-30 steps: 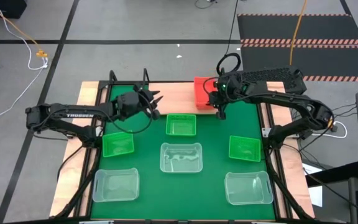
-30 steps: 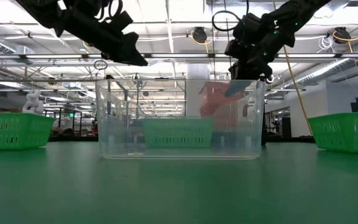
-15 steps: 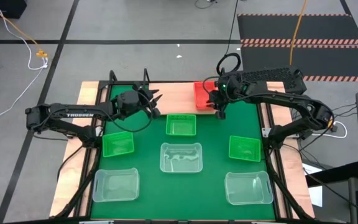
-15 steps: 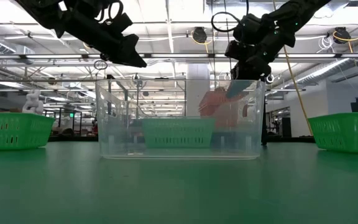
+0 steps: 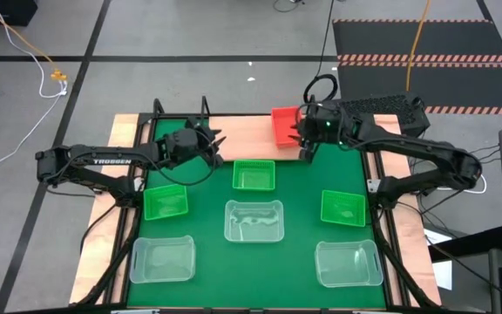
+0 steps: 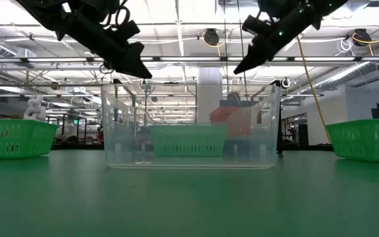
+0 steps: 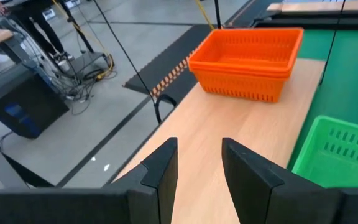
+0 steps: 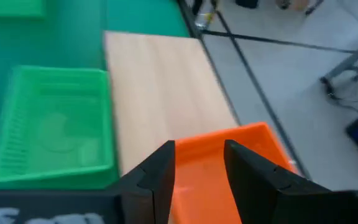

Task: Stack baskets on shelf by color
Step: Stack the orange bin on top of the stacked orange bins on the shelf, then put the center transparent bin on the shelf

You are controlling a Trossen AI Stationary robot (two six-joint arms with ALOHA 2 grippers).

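While the red baskets (image 5: 284, 128) sit nested as one stack at the 1 o'clock end of the shelf (image 5: 247, 135), none of the green or clear ones has reached it yet, so I judge the job about a third done. From 9 o'clock across: the left gripper (image 5: 219, 139) hovers over the shelf's 11 o'clock end, fingers apart and holding nothing. On the counter (image 5: 299, 187) lie three green baskets, one at 9 o'clock (image 5: 165, 201), one just below the shelf at 12 (image 5: 254, 174), one at 3 (image 5: 342, 208). Three clear baskets are one at 7 o'clock (image 5: 162, 260), one at the centre (image 5: 254, 220), one at 5 (image 5: 348, 262). The right gripper (image 5: 304, 139) hangs at the red stack's edge, fingers apart, gripping nothing. Six baskets remain.
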